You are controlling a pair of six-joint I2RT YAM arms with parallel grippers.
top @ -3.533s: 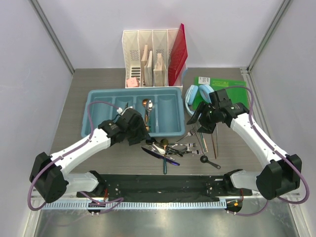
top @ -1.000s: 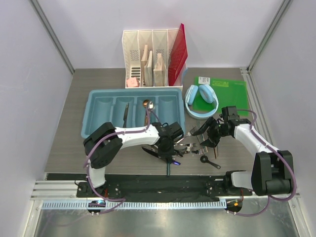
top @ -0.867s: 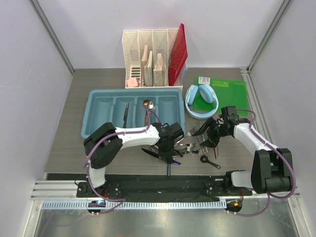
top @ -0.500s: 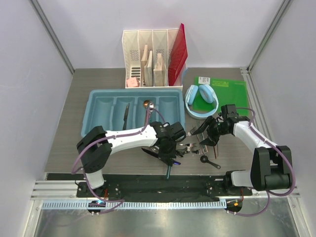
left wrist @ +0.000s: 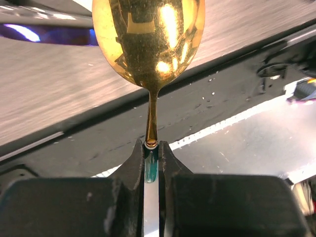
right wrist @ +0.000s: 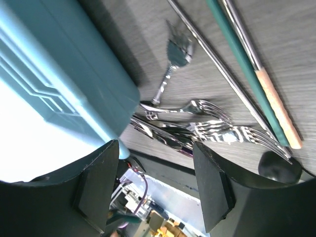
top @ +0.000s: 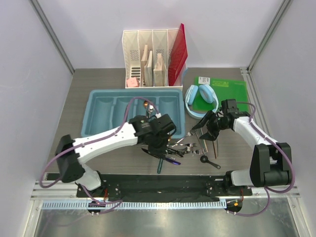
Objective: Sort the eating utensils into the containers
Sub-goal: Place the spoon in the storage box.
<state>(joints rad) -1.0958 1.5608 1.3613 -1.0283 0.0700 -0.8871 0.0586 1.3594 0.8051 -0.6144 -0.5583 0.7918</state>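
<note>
We see the light blue tray with a spoon in its third compartment from the left. Off the tray's near right corner, loose cutlery lies on the desk, and the right gripper is partly open above it. By the same corner, the left gripper pinches a gold spoon.

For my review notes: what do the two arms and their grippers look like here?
Both arms have white tube-like links, on the left arm and the right arm alike, joined by chunky black joints. A thin purple cable loops along each. The left gripper has black fingers tapering to narrow tips; the right gripper has broad, flat black fingers. No markings are visible.
</note>
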